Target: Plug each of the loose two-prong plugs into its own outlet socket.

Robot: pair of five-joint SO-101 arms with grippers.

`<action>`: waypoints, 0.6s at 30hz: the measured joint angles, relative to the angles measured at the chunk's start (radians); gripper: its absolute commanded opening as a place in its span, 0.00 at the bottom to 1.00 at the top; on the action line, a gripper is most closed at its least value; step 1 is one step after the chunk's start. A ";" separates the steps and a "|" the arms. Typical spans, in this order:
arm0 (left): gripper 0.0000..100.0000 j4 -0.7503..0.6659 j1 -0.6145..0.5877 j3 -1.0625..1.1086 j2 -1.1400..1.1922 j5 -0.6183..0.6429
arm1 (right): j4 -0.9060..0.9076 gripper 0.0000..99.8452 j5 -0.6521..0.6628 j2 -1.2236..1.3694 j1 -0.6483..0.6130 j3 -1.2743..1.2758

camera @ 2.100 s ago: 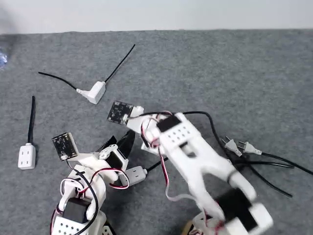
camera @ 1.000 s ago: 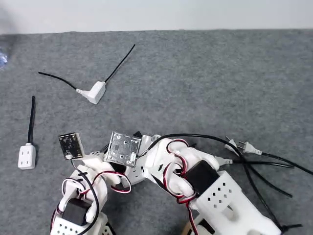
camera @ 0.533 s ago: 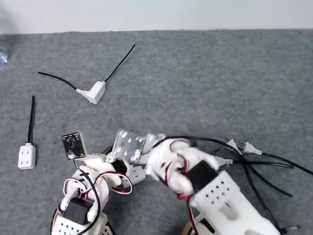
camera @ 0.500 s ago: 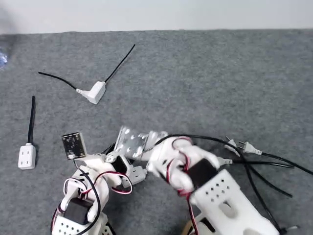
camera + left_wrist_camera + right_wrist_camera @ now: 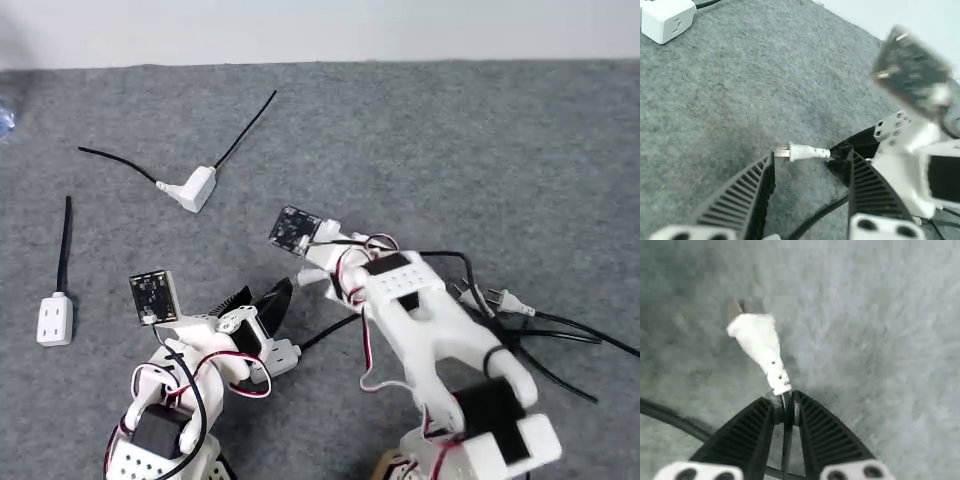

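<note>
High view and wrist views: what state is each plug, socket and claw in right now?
held plug: unplugged, gripped at its cord end
right gripper: shut on the held plug
left gripper: open
loose plug: unplugged, lying on the table
second loose plug: likewise
cube socket: empty
angled socket: occupied or empty, cannot tell

Three plugs: one plug held at the tip of the right arm, and two lying side by side just right of that arm, a plug and a plug. Two sockets lie well left of it: a socket and a socket. One white block on a cord lies just left of it, kind unclear. Two arms, counting the left arm.
</note>
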 measured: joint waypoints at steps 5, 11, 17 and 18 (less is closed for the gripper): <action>0.22 0.000 0.000 0.000 0.002 0.000 | 0.121 0.31 0.003 0.006 0.005 -0.011; 0.22 0.000 0.000 0.000 0.002 0.000 | 0.285 0.27 0.002 0.006 -0.005 -0.101; 0.22 0.000 0.000 0.000 0.002 0.000 | 0.364 0.27 0.003 0.028 -0.103 -0.252; 0.22 0.000 0.000 0.000 0.002 0.000 | 0.376 0.27 0.003 0.040 -0.112 -0.282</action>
